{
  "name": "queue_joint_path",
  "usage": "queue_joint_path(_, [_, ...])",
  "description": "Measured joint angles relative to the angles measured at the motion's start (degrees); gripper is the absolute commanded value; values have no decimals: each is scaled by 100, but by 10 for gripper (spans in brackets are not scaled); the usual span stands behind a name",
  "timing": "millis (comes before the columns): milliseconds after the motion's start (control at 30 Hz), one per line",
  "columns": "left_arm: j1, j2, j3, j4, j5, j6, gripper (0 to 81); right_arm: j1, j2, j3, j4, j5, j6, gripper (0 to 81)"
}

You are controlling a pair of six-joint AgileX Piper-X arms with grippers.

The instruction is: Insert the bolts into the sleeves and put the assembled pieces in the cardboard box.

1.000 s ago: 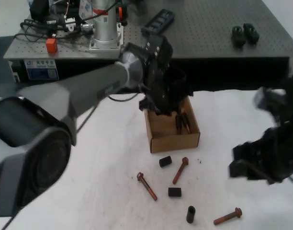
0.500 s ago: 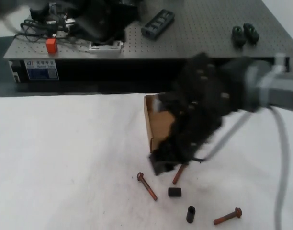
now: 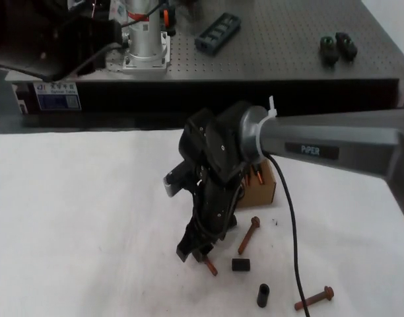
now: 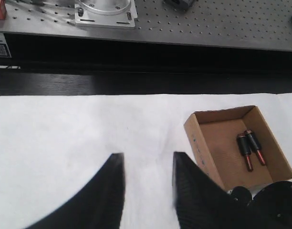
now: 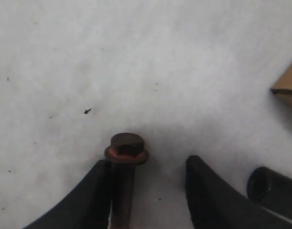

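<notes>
Looking down your right gripper (image 5: 151, 163), you find the jaws parted and gripping nothing. The bolt (image 5: 127, 147) lies on the white cloth (image 5: 136, 57) between them, just beside one finger. Farther off, your left gripper (image 4: 148, 156) hangs open and empty. Beyond it, the cardboard box (image 4: 202, 143) holds two assembled pieces (image 4: 246, 150).

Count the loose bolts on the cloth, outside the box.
3. One bolt lies in the open right claw, a second bolt beside it nearer the box, a third bolt at the cloth's near edge. The arm may hide more.
</notes>
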Motion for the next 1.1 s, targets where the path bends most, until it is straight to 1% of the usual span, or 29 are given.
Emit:
queue_joint_path(67, [1,-56,11,0,0,39,252,0,36,-19,15,28,-34,160])
queue_joint_path(133, [13,-67,11,0,55,40,252,21,38,-41,29,38,-81,4])
queue_joint_path(167, [13,-67,11,0,134,40,252,22,38,-41,29,38,-131,34])
queue_joint_path(300, [13,-67,28,71,485,98,252,10,-1,-41,112,38,-201,34])
queue_joint_path(333, [-4,-67,40,197,708,202,252,-3,-38,-41,191,38,-201,34])
queue_joint_path(433, [-132,-9,59,303,1009,371,252,-143,-338,34,392,-11,-134,34])
queue_joint_path(467, [-270,134,59,300,1185,427,252,-227,-504,78,401,-36,-95,34])
queue_joint_path(633, [-858,872,59,300,1456,425,252,-786,-2038,640,213,-94,163,34])
queue_joint_path(667, [-1010,1030,59,277,1470,425,252,-1049,-2684,952,176,-95,199,34])
queue_joint_path(700, [-1300,1284,59,250,1489,469,252,-1210,-3022,1152,167,-95,214,34])
queue_joint_path(733, [-1457,1401,59,183,1509,540,252,-1542,-3603,1538,170,-95,235,34])
queue_joint_path(767, [-1723,1637,59,102,1549,749,252,-1719,-3880,1771,170,-95,232,34])
queue_joint_path(800, [-1851,1766,59,-21,1558,918,252,-1856,-4093,2001,192,-95,244,34])
queue_joint_path(833, [-2090,2057,59,-53,1567,1124,252,-1888,-4138,2001,192,-95,244,34])
queue_joint_path(867, [-2186,2208,25,-55,1581,1552,252,-2027,-4334,2223,197,-95,250,34])
queue_joint_path(900, [-2272,2367,-12,-36,1584,1762,252,-2194,-4566,2431,206,-95,247,34])
queue_joint_path(933, [-2337,2501,-70,3,1583,1993,252,-2222,-4605,2431,206,-95,247,34])
queue_joint_path(1000, [-2425,2683,-211,60,1583,2514,252,-2448,-4930,2761,222,-95,247,34])
queue_joint_path(1033, [-2543,2908,-226,66,1583,2566,252,-2575,-5108,2921,223,-95,247,34])
queue_joint_path(1067, [-2556,2930,-387,157,1510,3183,252,-2698,-5263,3070,223,-123,247,34])
queue_joint_path(1100, [-2607,3024,-465,185,1422,3555,252,-2811,-5393,3182,223,-162,247,34])
